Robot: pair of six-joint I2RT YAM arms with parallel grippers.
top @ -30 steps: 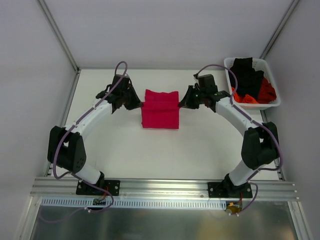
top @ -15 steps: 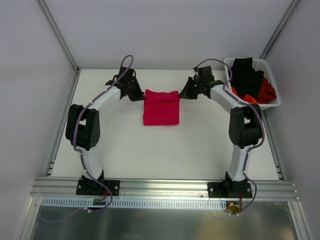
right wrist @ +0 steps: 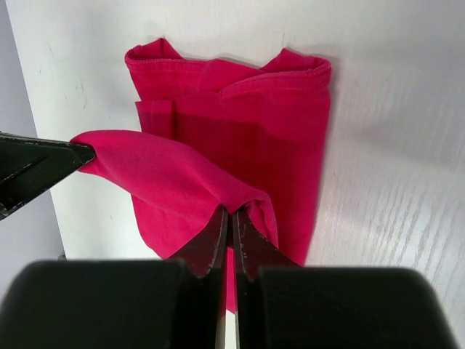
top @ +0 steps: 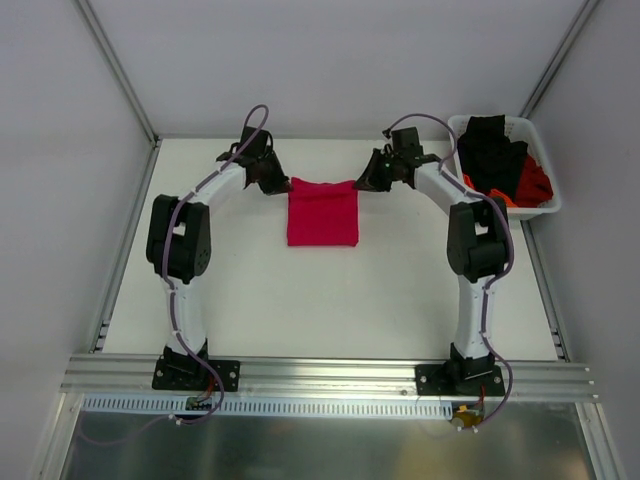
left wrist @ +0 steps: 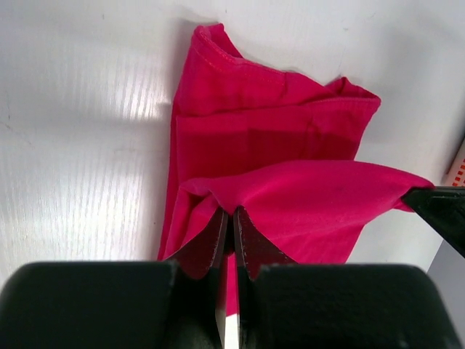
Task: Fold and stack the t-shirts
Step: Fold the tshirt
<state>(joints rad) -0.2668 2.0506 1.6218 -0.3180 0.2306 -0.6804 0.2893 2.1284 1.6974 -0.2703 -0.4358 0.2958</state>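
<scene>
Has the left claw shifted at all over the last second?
Yes. The left claw, pinching a corner of the pink shirt, has moved away from the arm bases, toward the far edge of the table.

White table: crimson-pink t-shirt at far middle; white basket in far right corner.

Lifted flap of crimson-pink cloth t-shirt hides part of folded layers beneath. Body of black left gripper blurred, cut off at bottom edge; black right gripper likewise. Overhead: fingertips too small to make out. White plastic basket: orange-red cloth partly buried under black cloth; shirt count unclear.
</scene>
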